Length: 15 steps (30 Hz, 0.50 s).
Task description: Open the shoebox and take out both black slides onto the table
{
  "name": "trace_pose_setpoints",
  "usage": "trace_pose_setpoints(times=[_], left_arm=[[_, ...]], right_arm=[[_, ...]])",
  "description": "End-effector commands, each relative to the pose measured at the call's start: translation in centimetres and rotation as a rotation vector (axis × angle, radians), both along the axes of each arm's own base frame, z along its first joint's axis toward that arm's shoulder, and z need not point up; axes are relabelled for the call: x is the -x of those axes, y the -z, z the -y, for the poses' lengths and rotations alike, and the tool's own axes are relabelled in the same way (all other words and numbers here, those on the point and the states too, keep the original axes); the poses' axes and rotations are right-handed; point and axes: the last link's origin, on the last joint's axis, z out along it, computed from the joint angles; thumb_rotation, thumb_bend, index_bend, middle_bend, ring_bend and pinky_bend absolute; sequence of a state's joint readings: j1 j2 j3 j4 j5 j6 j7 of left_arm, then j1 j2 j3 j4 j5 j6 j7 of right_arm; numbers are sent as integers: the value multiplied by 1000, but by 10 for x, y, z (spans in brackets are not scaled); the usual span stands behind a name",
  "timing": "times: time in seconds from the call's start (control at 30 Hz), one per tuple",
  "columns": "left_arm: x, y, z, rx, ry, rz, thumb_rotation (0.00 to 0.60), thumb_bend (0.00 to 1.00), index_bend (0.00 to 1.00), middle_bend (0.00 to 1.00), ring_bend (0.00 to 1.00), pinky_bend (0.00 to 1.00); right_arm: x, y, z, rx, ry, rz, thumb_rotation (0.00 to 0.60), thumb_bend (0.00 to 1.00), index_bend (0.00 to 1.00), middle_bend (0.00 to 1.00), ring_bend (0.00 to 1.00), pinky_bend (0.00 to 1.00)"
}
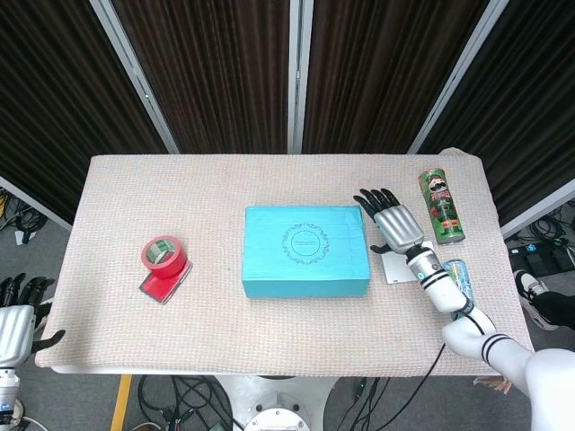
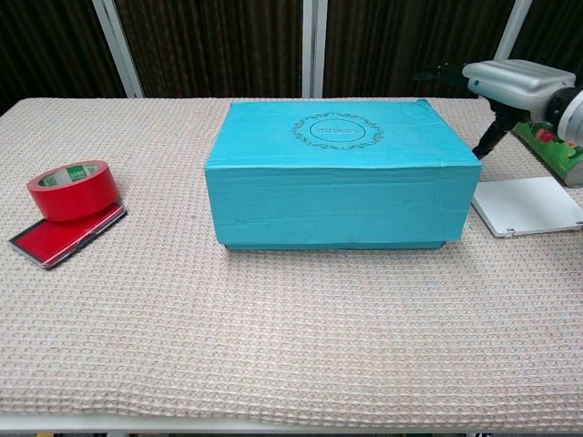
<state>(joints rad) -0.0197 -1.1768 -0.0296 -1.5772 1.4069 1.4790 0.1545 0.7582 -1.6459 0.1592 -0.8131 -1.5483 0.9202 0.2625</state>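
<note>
Your shoebox (image 1: pixel 305 250) sits shut in the middle of the table (image 1: pixel 225 332), its teal lid square on the base, so you cannot see anything inside it; the slides are not visible. Your right hand (image 1: pixel 392 224) hangs just off the box's right end, above the table, fingers spread and holding nothing; in the chest view it shows beside the top right corner of the lid, apart from it as far as you can tell. Just under and behind that hand lies a flat white card (image 1: pixel 399 268), close to the box's right side. Beyond it a green chip can (image 1: pixel 441 206) lies on its side near the right table edge, and a blue bottle (image 1: pixel 460 278) shows partly behind your right forearm. Your left hand (image 1: pixel 18 316) is off the table's near left corner, fingers apart and empty. On the left half a red tape roll (image 1: pixel 164 255) stands on a red-and-black flat case (image 1: pixel 163 286), well apart from the box, with bare cloth between them and along the whole near edge in front of the box.
</note>
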Motion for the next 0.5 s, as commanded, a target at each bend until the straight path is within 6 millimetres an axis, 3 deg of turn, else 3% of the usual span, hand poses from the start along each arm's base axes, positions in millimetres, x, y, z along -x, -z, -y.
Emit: trace_pose_setpoints(times=[0.03,0.37,0.5], left_arm=[[1,0,0,2,-4,4,600,71,177,150,49,66],[3,1,0,1,-7,13,600,71,177,150,49,66],[2,1,-1,1,3,16,600,71,177,150,49,66]], right_arm=[[-15,19,3,1,-85,-38,600,0,0,19,0,0],[-19,25,-28,-14,-332,-28,600,0,1,54,0,0],[-20,27,-37,-8,-417,-39,600,51,94,107,0,0]])
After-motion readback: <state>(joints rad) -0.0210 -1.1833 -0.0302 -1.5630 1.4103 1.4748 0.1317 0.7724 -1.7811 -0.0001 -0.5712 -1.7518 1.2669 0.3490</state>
